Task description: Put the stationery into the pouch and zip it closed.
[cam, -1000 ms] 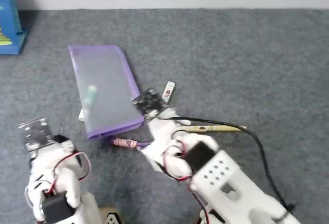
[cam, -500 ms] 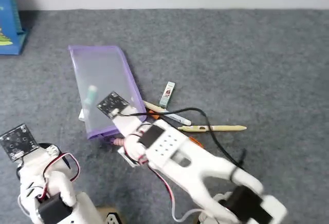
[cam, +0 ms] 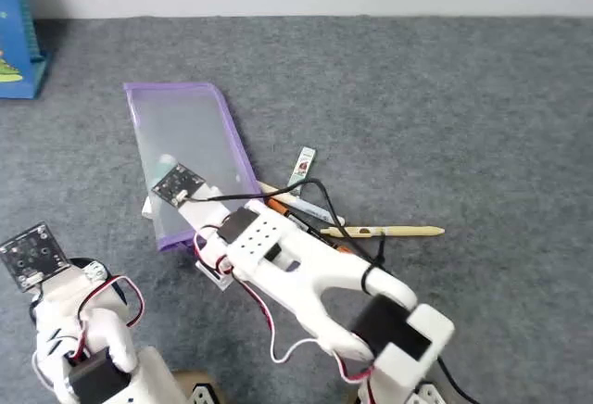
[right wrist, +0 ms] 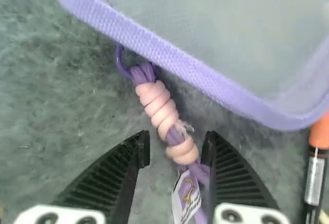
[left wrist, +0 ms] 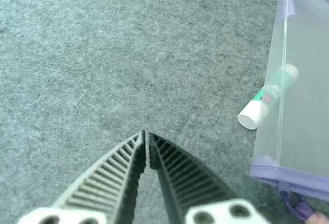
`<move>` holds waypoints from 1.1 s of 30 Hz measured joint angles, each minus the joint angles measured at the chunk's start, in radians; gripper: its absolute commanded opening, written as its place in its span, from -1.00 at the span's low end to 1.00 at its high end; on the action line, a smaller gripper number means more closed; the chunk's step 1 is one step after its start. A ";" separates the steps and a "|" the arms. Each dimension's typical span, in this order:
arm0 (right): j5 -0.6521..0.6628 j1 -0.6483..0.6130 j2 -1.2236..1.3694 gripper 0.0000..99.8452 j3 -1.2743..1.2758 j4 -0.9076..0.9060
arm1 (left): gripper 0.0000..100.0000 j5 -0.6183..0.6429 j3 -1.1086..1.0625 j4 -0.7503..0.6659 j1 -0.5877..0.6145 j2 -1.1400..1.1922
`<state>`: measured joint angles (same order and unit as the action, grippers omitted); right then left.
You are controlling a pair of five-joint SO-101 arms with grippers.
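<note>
The light is soft and even. Shadows on the grey table (cam: 463, 98) are weak. The pouch (cam: 181, 135) gives a pale sheen at upper left.

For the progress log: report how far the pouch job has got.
Done: little; a tube shows through the pouch, cap sticking out. In hand: the right gripper, open, straddles the zip pull. To do: pencil and pens lie on the carpet; zipping remains.
</note>
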<state>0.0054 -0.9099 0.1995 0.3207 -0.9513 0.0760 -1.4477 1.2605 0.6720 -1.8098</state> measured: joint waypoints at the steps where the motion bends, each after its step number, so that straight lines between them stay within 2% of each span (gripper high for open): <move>1: 0.014 0.000 0.014 -0.65 -0.005 0.000 | -0.98 0.000 0.000 0.000 0.000 0.000; 6: 0.066 0.000 0.066 -0.69 -0.011 0.000 | -0.98 0.000 0.000 0.000 0.000 0.000; 10: 0.075 0.011 0.071 -1.00 -0.011 0.002 | -0.98 0.000 0.000 0.000 0.000 0.000; 17: 0.078 0.068 0.005 -0.98 -0.002 0.000 | -0.98 0.000 -0.002 0.000 0.000 0.000; 26: 0.078 0.094 -0.377 -0.98 0.261 0.000 | -0.97 0.003 -0.017 0.000 -0.014 0.000; 29: 0.078 0.094 -0.560 -0.98 0.358 0.000 | -0.95 -0.011 -0.023 0.017 -0.098 0.000; 33: 0.078 0.095 -0.806 -0.98 0.470 0.000 | -0.77 -0.075 -0.034 0.028 -0.219 0.000</move>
<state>0.0836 -0.8147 -0.6061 0.7902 -0.9513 0.0008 -1.4814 1.2881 0.4526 -1.8098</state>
